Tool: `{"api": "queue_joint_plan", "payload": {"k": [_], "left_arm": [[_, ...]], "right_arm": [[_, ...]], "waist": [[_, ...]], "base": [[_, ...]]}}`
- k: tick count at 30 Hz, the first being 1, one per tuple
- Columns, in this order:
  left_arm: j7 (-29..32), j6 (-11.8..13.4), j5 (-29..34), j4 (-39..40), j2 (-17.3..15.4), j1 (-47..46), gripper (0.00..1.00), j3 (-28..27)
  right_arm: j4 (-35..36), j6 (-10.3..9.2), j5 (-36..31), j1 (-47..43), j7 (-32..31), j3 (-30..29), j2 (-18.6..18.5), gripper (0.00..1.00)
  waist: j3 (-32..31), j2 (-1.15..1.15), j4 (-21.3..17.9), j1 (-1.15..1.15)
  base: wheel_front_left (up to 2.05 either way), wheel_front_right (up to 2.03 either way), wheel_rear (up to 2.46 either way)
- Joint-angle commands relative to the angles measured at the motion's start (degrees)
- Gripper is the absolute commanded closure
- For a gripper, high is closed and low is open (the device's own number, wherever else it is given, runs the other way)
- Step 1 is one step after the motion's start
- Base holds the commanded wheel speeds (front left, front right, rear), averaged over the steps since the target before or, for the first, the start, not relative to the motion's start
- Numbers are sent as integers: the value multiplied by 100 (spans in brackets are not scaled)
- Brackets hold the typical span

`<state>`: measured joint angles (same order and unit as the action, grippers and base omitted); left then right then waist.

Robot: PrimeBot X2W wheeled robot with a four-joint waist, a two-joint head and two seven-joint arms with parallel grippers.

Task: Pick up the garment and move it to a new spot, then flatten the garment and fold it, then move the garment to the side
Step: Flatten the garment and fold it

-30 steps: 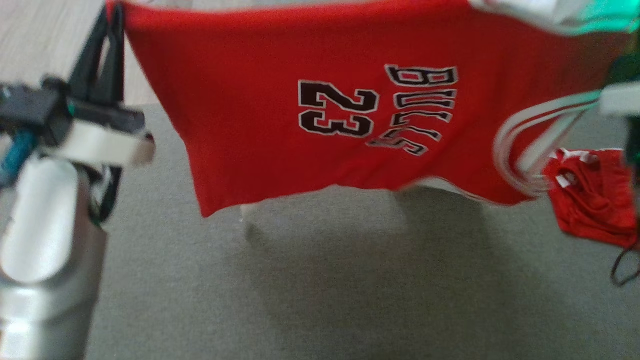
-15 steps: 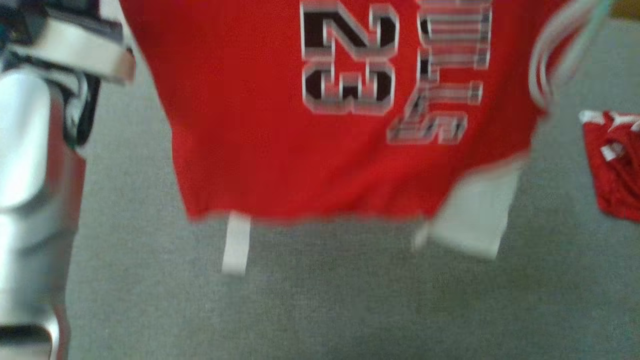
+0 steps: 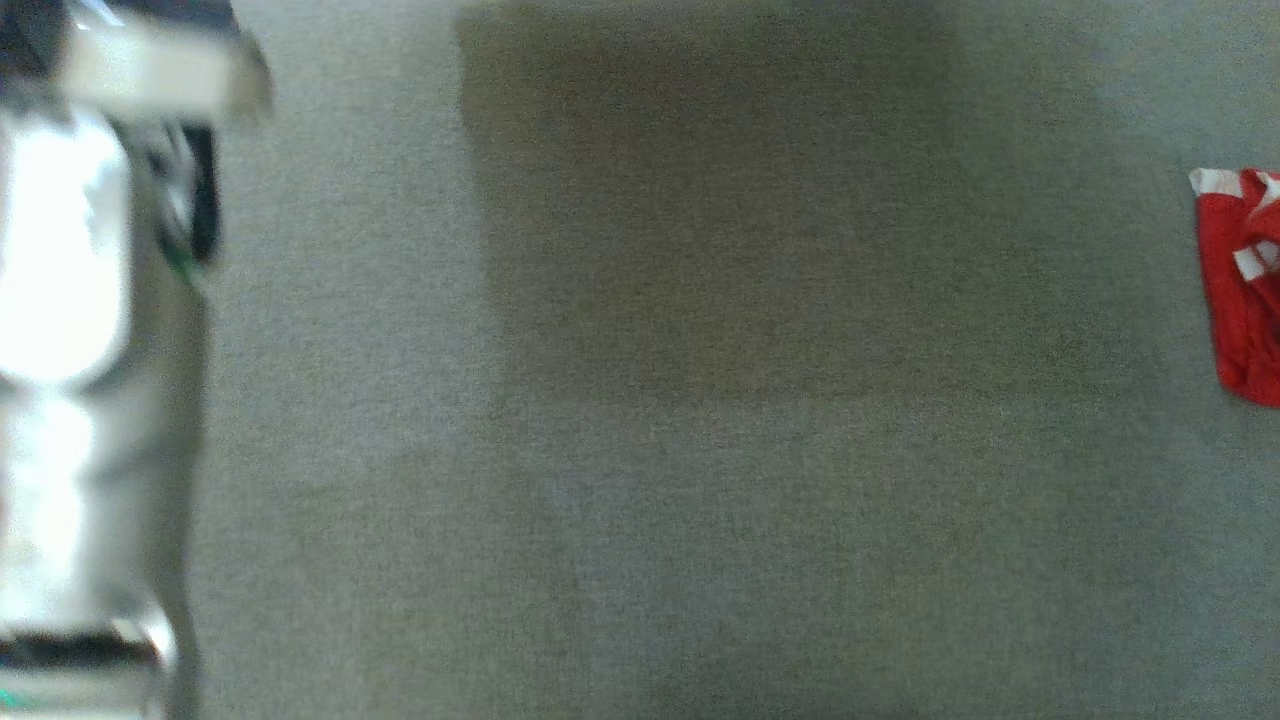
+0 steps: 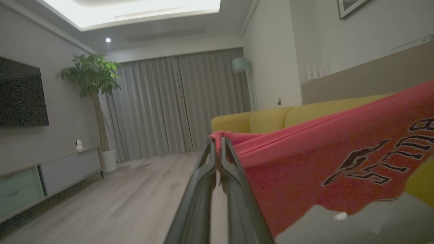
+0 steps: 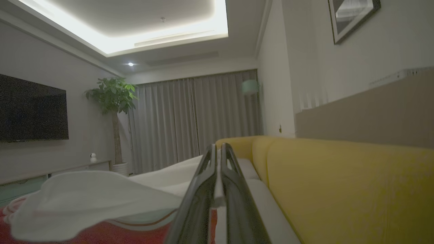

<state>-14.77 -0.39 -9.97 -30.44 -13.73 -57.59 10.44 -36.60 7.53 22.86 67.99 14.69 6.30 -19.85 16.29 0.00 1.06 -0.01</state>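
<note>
Red polyester jersey with black, white-edged lettering (image 4: 322, 152) hangs in the air, stretched out sideways from the left claw (image 4: 218, 142). That claw's two long dark fingers are pressed together on the jersey's corner, pinching the red cloth between their tips. From there the jersey slopes away to the right of the left wrist view, above a patch of grey surface and in front of a long mustard-yellow sofa (image 4: 271, 120).

In the right wrist view the right claw (image 5: 219, 149) is likewise pressed together, with a strip of white cloth caught between its fingers. A broad white fold of cloth (image 5: 84, 200) spreads away to that view's left, with striped trim and red cloth beneath it at the bottom edge. The yellow sofa runs along the right.

The head view looks down on a flat grey fabric-covered surface (image 3: 700, 550) with a large soft shadow (image 3: 720, 200) across its upper middle. A blurred silver forearm (image 3: 70, 350) runs up the left edge. A second, crumpled red garment with white trim (image 3: 1245, 290) lies on the surface at the right edge.
</note>
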Motion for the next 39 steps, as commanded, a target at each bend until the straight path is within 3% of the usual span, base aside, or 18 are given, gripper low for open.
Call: {"api": "queue_joint_plan", "payload": {"k": [1, 11, 20, 31, 39], "left_arm": [[-18, 75, -120, 140, -142, 401, 100, -307], [-22, -84, -328, 166, 807, 3393, 100, -896], [-22, -289, -134, 603, 1074, 5028, 100, -1236], [-22, -214, -393, 1092, 1084, 5995, 100, -820], [-22, -230, -273, 1168, 1084, 5280, 100, -611]], "right_arm": [[125, -4, 243, -497, 27, 39, 28, 100], [963, -4, 1692, -4097, 29, 301, 118, 100], [1330, -4, 2044, -6051, 30, 471, 421, 100], [1690, -4, 2341, -7063, 30, 413, 266, 100], [2003, -4, 2599, -6374, -16, 446, 292, 100]], "waist": [[12, 0, -56, 1], [-33, 0, -298, 1], [-727, 0, -402, 1], [-1087, 0, -381, 1], [-677, 0, -264, 1]], "base": [[0, 0, 0], [0, 0, 0], [0, 0, 0], [0, 0, 0], [0, 0, 0]]}}
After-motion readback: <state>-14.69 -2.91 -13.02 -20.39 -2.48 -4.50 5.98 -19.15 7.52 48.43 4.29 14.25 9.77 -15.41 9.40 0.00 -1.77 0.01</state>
